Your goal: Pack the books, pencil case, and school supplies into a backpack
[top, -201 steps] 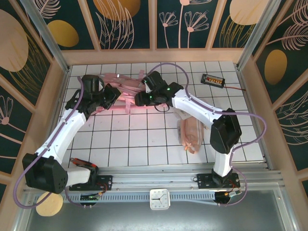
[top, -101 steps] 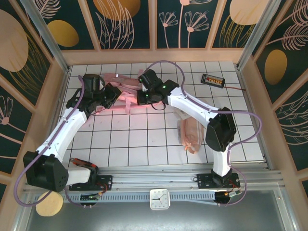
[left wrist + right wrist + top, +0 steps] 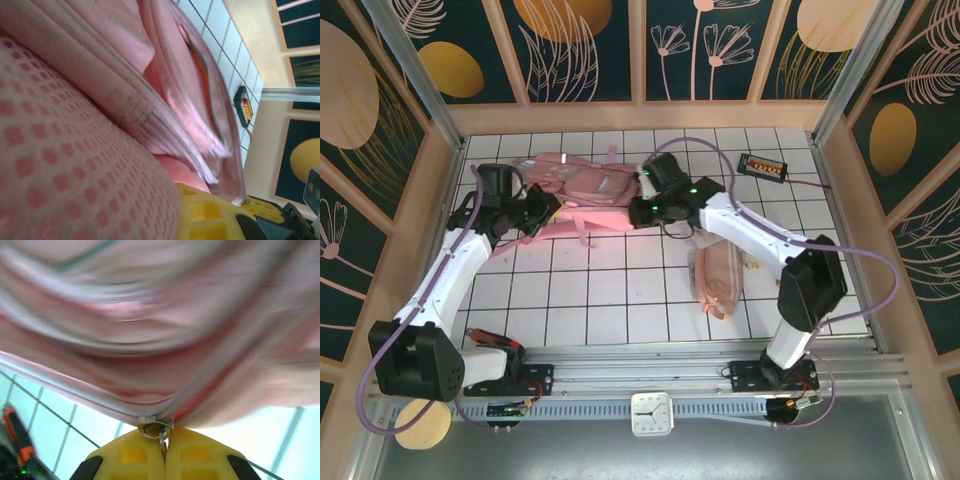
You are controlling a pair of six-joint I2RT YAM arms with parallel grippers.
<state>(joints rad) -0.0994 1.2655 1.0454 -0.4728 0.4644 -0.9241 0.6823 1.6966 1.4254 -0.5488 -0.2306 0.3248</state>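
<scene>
1. The large soft pink backpack lies flat at the far-left middle of the white tiled table, between the two arms, with pink straps trailing off its near edge.
2. Seen from the left wrist, its fabric is a woven pink with a pale stitched trim band, a dark zipper line curves along one panel, and a padded mesh part with darker pink dots fills the near corner.
3. From the right wrist the shell hangs in blurred folds gathered down to one point.
4. At that point a small metal zipper pull sits pinched between the yellow fingers of the right gripper, which is fully closed on it at the backpack's right end.
5. The left gripper is closed at the backpack's left end, with the mesh pressed against its yellow fingers; it appears to grip that fabric.
6. The soft pale-pink pencil case lies well apart on the tiles, near the right arm.
7. A small black device with orange dots sits at the far right.
</scene>
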